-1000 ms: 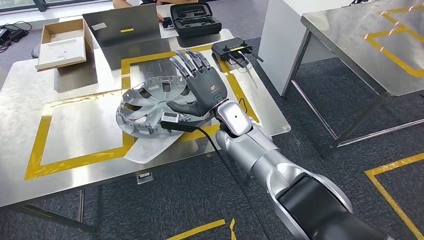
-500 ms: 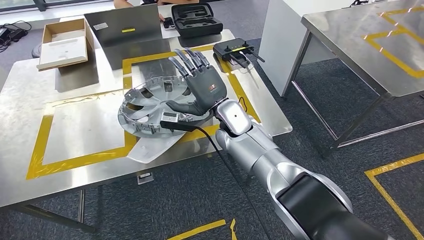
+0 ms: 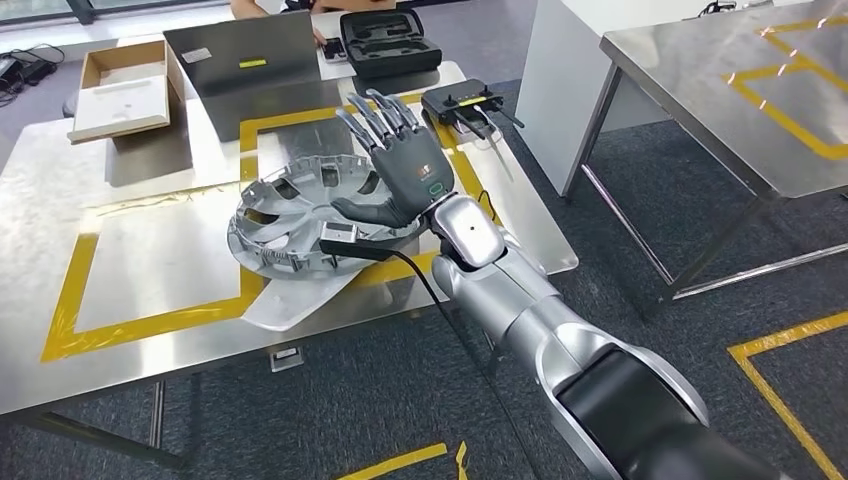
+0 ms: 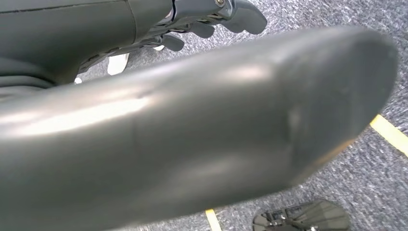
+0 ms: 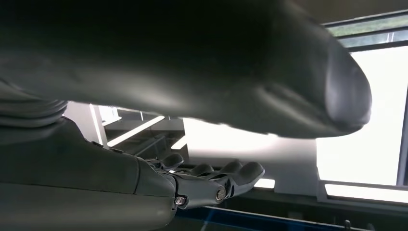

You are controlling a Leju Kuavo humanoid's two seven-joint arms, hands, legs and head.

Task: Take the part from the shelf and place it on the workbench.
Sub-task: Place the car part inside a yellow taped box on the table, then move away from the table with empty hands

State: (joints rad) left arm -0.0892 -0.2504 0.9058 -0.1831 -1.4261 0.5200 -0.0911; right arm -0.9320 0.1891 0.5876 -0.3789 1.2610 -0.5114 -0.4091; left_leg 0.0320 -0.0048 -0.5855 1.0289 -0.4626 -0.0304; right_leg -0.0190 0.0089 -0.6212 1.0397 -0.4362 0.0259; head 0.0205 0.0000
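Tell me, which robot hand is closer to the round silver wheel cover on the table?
The right robot hand. It is open right at the round silver wheel cover. The left robot hand hangs low above the carpet floor, far away.

Probably workshop: tape-marked steel workbenches (image 3: 150,330)

Right arm (image 3: 520,300) extended forward; right hand (image 3: 405,175) open, fingers (image 3: 375,115) spread, thumb out sideways.
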